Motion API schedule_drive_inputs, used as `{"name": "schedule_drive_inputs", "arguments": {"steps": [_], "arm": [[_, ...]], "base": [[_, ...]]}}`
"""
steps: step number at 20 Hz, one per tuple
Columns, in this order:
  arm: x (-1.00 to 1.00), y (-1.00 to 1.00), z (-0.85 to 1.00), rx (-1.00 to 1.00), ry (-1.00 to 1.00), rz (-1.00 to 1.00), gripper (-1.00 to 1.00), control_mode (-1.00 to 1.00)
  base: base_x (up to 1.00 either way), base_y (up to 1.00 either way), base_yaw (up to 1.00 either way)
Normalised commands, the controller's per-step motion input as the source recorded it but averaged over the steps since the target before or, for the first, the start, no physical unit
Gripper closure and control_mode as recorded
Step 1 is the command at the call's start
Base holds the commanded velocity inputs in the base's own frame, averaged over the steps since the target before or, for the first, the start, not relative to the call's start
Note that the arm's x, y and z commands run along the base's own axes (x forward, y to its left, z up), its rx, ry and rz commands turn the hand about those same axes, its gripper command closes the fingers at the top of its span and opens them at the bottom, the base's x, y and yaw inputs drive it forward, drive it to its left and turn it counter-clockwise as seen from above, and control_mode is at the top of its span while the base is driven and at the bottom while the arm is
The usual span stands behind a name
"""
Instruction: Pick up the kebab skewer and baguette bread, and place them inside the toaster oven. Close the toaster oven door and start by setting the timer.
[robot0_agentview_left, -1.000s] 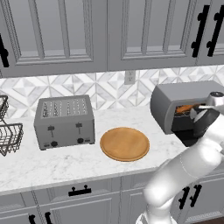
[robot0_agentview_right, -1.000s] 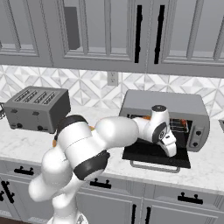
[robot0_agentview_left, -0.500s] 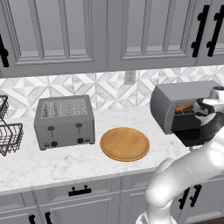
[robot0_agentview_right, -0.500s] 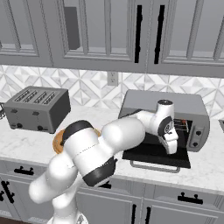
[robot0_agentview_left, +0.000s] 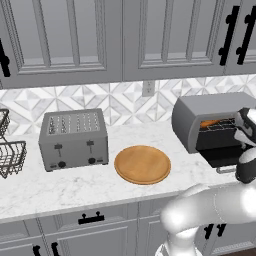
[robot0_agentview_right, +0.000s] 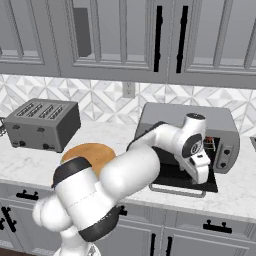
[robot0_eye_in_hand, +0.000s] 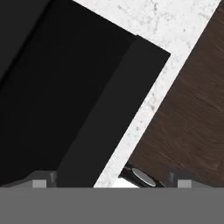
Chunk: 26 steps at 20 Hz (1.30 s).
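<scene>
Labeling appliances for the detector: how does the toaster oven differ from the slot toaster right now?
The toaster oven is a wide box with a front cavity; the slot toaster is smaller, with top slots and two front levers. The toaster oven's door lies folded down open with orange-brown food on the rack; the slot toaster looks empty. The toaster oven stands right of the wooden board, the slot toaster left. Both are grey metal, against the backsplash.

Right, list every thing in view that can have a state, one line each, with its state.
Wide grey metal toaster oven: holds orange-brown baguette bread on its wire rack.
Dark glass toaster oven door: open, folded down flat over the counter edge.
Two-finger gripper: open, empty, above the lowered door.
Grey slot toaster: slots empty.
Round wooden board: bare.
Upper cabinet doors: shut.
</scene>
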Motion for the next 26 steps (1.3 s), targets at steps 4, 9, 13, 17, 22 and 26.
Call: {"name": "schedule_drive_inputs", "arguments": {"steps": [4,9,13,17,22,26], "arm": [[-0.84,0.55,-0.28,-0.01,-0.03,0.34,-1.0,-1.0],[-0.36,0.09,-0.16,0.0,-0.07,0.35,-1.0,-1.0],[-0.06,0.37,-0.39,0.0,-0.07,0.26,-1.0,-1.0],[0.0,0.29,-0.27,0.0,-0.07,0.29,-1.0,-1.0],[0.22,0.08,-0.11,0.0,-0.03,0.27,-1.0,-1.0],[0.13,0.0,-0.21,-0.01,-0.05,0.27,-1.0,-1.0]], "base": [[0.0,0.0,0.0],[0.0,0.0,0.0],[0.0,0.0,0.0],[0.0,0.0,0.0],[0.0,0.0,0.0],[0.0,0.0,0.0]]}}
